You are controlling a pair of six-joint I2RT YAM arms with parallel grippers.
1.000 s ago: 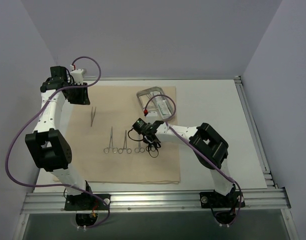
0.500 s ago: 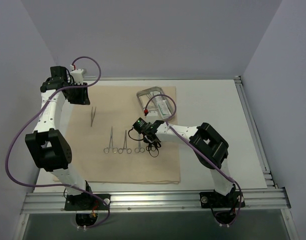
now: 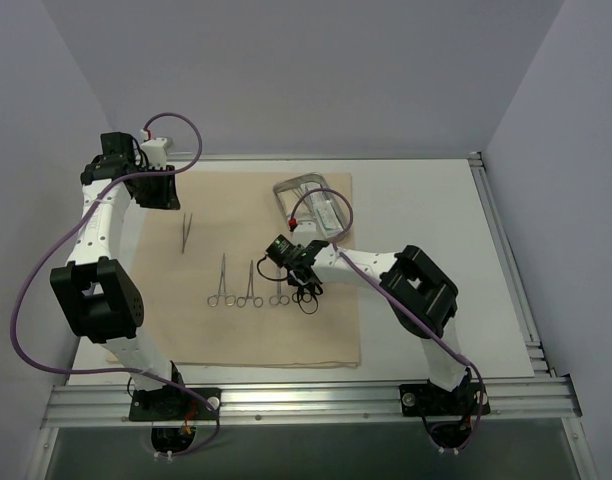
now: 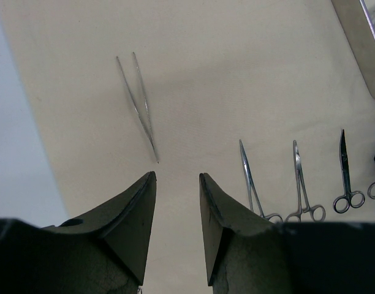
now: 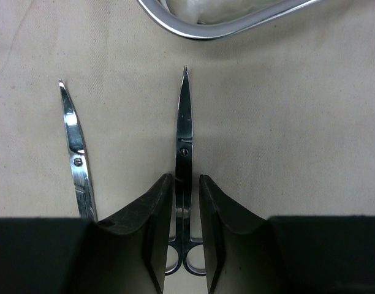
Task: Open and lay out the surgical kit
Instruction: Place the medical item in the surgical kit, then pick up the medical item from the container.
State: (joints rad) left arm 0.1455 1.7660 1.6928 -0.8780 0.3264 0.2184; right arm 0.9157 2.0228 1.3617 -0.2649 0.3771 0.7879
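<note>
step: you're mid lay-out. The beige cloth wrap (image 3: 256, 270) is already spread flat; instruments are going into a row on it.
right gripper (image 5: 183, 202): down low over the cloth, fingers drawn close on either side of the straight steel scissors (image 5: 183, 138). Thin gaps show at the shank, so I can't tell whether it's pinching or has just let go.
scissors: flat on the cloth, tip pointing far, toward the small rectangular steel tray (image 5: 218, 27); finger rings sit between the fingers in the right wrist view.
neighbour: curved-tip steel scissors (image 5: 75, 153) just left of it, apart, roughly parallel.
row: two thin metal forceps (image 4: 279, 184) further left, rings toward the near edge.
tweezers: slim steel tweezers (image 4: 138, 107) lie alone, far-left on the cloth, well apart from the row.
left gripper (image 4: 177, 184): parked high at the far-left corner, fingers spread, holding nothing.
tray: far-right on the cloth, something white still inside; contents too small to name.
next: my read, spread the right fingers, lift straight up clear of the rings, then go for the tray contents. Don't drag sideways or you'll knock the neighbour.
</note>
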